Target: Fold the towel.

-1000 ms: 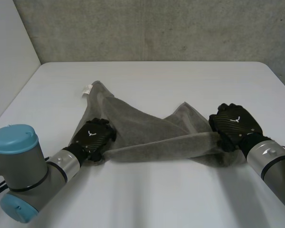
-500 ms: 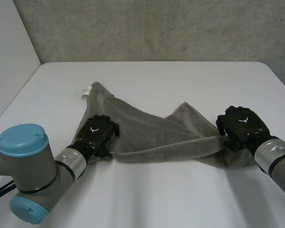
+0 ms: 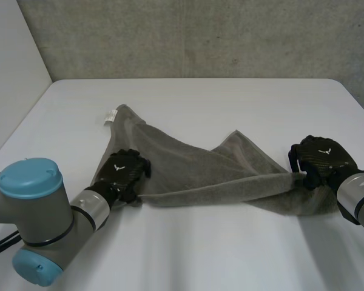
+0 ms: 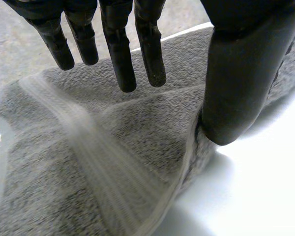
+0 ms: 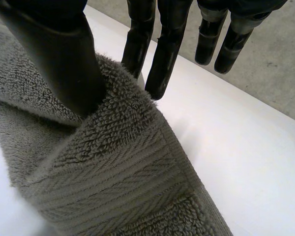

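On the table (image 3: 230, 103) the towel (image 3: 194, 173) lies part-spread. One corner, bearing a tag (image 3: 111, 114), lies flat at the far side, and the near edge is raised in a taut ridge between the hands. Left hand (image 3: 122, 173) is at the near-left corner, with thumb (image 4: 236, 88) resting at the hem and fingers (image 4: 120, 54) open above the pile. Right hand (image 3: 321, 160) pinches the right-end corner between thumb (image 5: 64, 54) and straight fingers (image 5: 160, 59). Judgement: the right hold looks shallow and the left hand is open. Carry the edge level toward the far side, hands moving together under moderate tension, to avoid slip or a skewed fold.
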Controlling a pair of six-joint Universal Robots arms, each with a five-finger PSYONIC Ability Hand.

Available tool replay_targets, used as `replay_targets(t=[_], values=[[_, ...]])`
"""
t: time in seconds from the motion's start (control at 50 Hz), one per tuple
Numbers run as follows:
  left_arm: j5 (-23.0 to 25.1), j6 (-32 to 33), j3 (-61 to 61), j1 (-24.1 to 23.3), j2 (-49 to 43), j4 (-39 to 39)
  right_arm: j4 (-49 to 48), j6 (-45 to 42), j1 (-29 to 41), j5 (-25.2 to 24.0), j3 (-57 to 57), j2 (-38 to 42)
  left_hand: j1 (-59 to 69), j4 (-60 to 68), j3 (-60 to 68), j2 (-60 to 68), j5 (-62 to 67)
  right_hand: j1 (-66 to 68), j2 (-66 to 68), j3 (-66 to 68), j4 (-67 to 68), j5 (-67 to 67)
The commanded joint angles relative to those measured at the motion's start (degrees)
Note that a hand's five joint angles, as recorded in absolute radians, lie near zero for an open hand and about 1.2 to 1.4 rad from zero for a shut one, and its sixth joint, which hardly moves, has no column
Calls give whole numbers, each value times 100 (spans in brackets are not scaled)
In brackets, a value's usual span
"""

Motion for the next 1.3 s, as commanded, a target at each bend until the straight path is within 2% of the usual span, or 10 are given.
replay_targets(t=[0.02,0.36,0.46,0.48,0.5,0.52,0.54,0.64,0.96,1.3], values=[[-325,4,-4,147,1,-35,-4,-8,-123,-7,-14,15,289,-318,-257,308,258,107,4,-187,-305,158],[-431,13,-127,288,10,-519,40,-69,-273,-7,-137,174,1232,-318,-257,1252,1202,-228,-331,-187,-305,-177],[-440,31,-145,428,45,-624,66,-96,-273,-7,-163,244,2944,-318,-257,2963,2913,-950,-1054,-187,-305,-900],[-440,31,-145,428,45,-624,66,-96,-273,-7,-163,244,2948,-318,-257,2968,2918,-952,-1056,-187,-305,-902],[-440,39,-145,481,62,-659,75,-96,-273,-7,-163,244,3564,-318,-257,3584,3534,-1002,-1106,-187,-305,-952],[-440,39,-145,481,62,-660,84,-105,-273,-7,-172,253,3570,-318,-257,3590,3540,-1169,-1273,-187,-305,-1119],[-431,48,-145,525,88,-686,84,-105,-273,-7,-172,253,4334,-318,-257,4354,4304,-1171,-1274,-187,-305,-1120],[-431,57,-145,692,229,-747,259,-394,-343,-7,-146,358,4342,-318,-257,4362,4311,-1591,-1694,-187,-305,-1540],[-378,22,-145,1210,642,-756,462,-526,-607,-60,303,358,4342,-318,-257,4362,4311,-1625,-1728,-187,-305,-1574],[-334,13,-154,1386,818,-914,664,-729,-932,-526,355,323,4342,-318,-257,4362,4311,-2416,-2520,-187,-305,-2366]])
